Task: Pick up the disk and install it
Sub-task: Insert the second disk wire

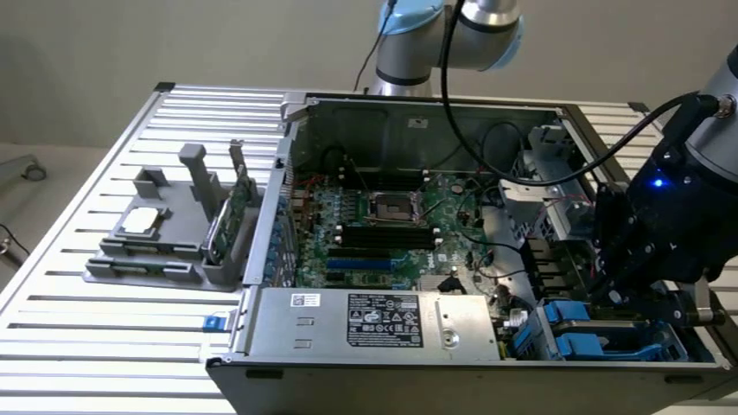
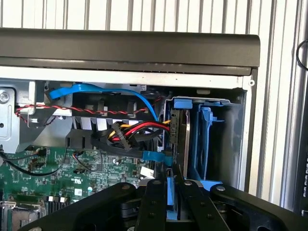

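Observation:
The disk (image 2: 185,139) stands on edge in the drive bay (image 2: 236,144) at the corner of the open computer case (image 1: 381,380), its blue carrier bracket (image 2: 183,103) at the far end. My gripper (image 2: 171,187) is shut on the disk's near edge, and a blue strip of bracket shows between the black fingers (image 2: 153,202). In the exterior view my gripper (image 1: 623,303) reaches down into the bay at the case's right front corner and hides most of the disk. Blue plastic of the bay carriers (image 1: 573,322) shows beside it.
A second blue carrier (image 2: 207,139) stands empty beside the disk. Red, yellow and blue cables (image 2: 130,130) run close to the bay. The motherboard (image 1: 381,225) and power supply (image 1: 369,320) lie inside the case. A grey fixture (image 1: 162,251) on the slatted table holds a processor chip (image 1: 143,220) and a green card (image 1: 225,220).

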### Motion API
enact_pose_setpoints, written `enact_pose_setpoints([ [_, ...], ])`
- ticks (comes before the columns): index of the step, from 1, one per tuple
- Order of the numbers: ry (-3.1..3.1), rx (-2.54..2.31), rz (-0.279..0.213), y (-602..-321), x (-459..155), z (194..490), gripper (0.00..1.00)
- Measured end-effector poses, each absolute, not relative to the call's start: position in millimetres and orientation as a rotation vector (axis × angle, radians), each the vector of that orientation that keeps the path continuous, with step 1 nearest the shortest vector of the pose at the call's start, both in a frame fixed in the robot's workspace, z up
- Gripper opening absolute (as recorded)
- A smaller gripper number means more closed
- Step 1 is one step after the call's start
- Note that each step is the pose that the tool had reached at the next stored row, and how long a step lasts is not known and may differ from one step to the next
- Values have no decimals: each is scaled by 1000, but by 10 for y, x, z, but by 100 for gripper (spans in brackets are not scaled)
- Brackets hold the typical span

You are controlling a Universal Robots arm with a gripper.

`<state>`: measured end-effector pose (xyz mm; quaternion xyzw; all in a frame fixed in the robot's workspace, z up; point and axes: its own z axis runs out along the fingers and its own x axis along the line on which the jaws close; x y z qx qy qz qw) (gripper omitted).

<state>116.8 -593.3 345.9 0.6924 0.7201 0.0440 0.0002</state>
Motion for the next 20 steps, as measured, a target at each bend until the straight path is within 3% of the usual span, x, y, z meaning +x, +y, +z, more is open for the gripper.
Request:
enact_pose_setpoints([
  [20, 2279, 2183, 169, -6004, 1203, 3386, 16],
])
